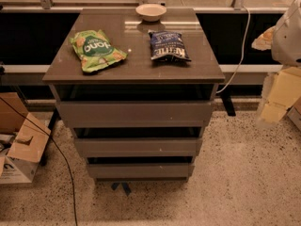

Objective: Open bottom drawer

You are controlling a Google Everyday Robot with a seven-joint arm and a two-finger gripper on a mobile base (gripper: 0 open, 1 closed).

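The cabinet [134, 67] stands in the middle of the view with three handleless grey-brown drawer fronts. The bottom drawer [139, 170] is the lowest and narrowest front, just above the floor, with a dark gap above it; none of its interior shows. The middle drawer front [136, 147] and the wide top drawer front [134, 113] sit above it. My gripper [278, 95] shows as blurred pale yellow and white parts at the right edge, level with the top drawer and well to the right of the cabinet, touching nothing.
On the cabinet top lie a green snack bag [96, 49], a dark blue chip bag [168, 46] and a white bowl [151, 12]. Cardboard boxes [19, 145] stand on the floor at left with a black cable [66, 168]. A white cable [242, 46] hangs at right.
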